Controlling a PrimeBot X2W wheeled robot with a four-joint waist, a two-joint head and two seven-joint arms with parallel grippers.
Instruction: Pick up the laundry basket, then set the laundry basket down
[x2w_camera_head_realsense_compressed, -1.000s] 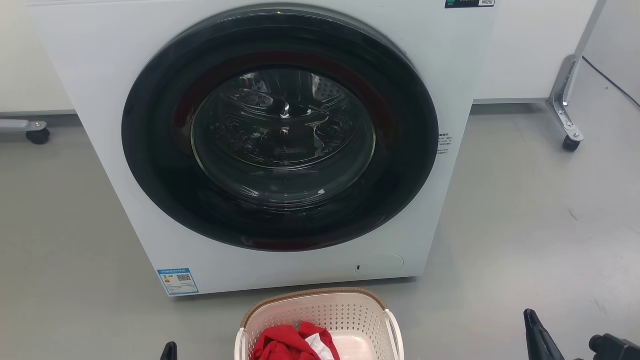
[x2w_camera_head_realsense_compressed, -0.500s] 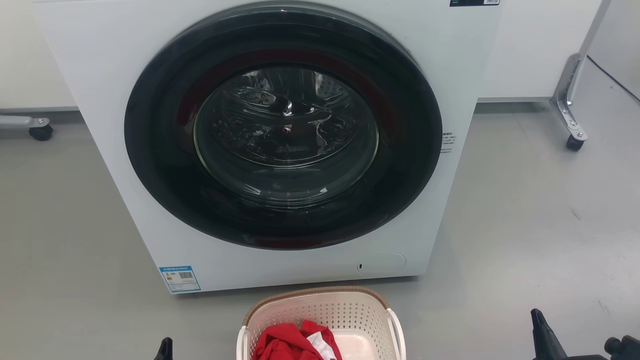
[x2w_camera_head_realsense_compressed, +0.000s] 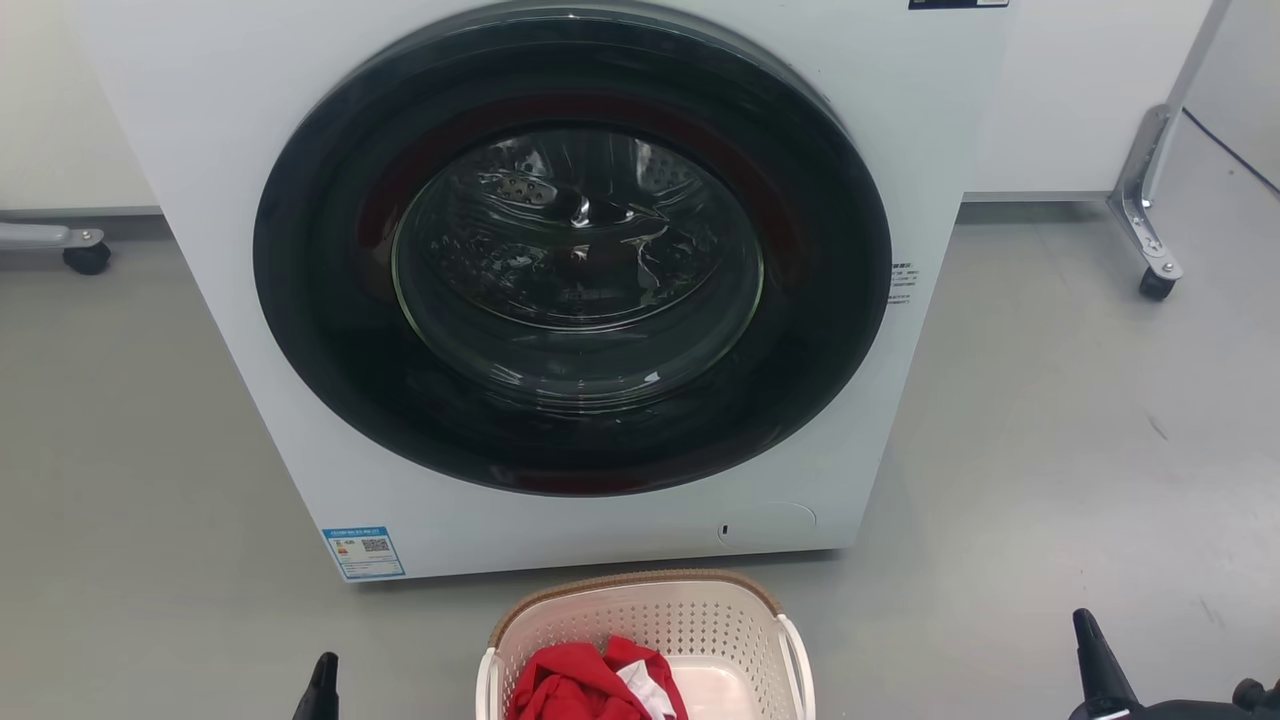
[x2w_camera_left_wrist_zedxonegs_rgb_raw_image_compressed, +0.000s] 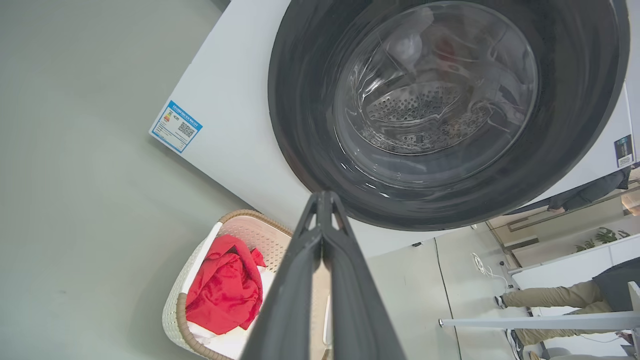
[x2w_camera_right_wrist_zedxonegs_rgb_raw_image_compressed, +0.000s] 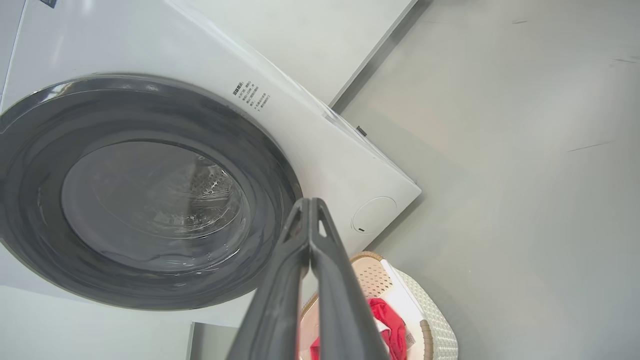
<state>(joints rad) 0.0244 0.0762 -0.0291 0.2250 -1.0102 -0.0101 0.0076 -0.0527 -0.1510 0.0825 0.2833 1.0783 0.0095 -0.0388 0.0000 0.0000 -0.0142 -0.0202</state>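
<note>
The laundry basket (x2w_camera_head_realsense_compressed: 650, 620), cream-white with perforated walls and a brown woven rim, stands on the floor just in front of the washing machine, cut off by the bottom edge of the head view. Red cloth (x2w_camera_head_realsense_compressed: 580, 685) with a bit of white lies in it. The basket (x2w_camera_left_wrist_zedxonegs_rgb_raw_image_compressed: 197, 280) and the basket (x2w_camera_right_wrist_zedxonegs_rgb_raw_image_compressed: 430, 320) also appear in the wrist views. My left gripper (x2w_camera_head_realsense_compressed: 322, 688) pokes up to the basket's left, apart from it. Well off to the right is my right gripper (x2w_camera_head_realsense_compressed: 1092, 665). In the wrist views both left fingers (x2w_camera_left_wrist_zedxonegs_rgb_raw_image_compressed: 324, 207) and right fingers (x2w_camera_right_wrist_zedxonegs_rgb_raw_image_compressed: 309, 212) are pressed together, empty.
A white front-loading washing machine (x2w_camera_head_realsense_compressed: 560, 290) with a dark round door, closed, fills the space ahead. Wheeled frame legs stand at the far left (x2w_camera_head_realsense_compressed: 60, 245) and far right (x2w_camera_head_realsense_compressed: 1145, 220). A person's legs (x2w_camera_left_wrist_zedxonegs_rgb_raw_image_compressed: 540, 297) show in the left wrist view. Grey floor lies on both sides of the basket.
The whole head picture has shifted slightly, so the camera moved. Both gripper tips show a little more; the right one sits further right. The basket stays put on the floor.
</note>
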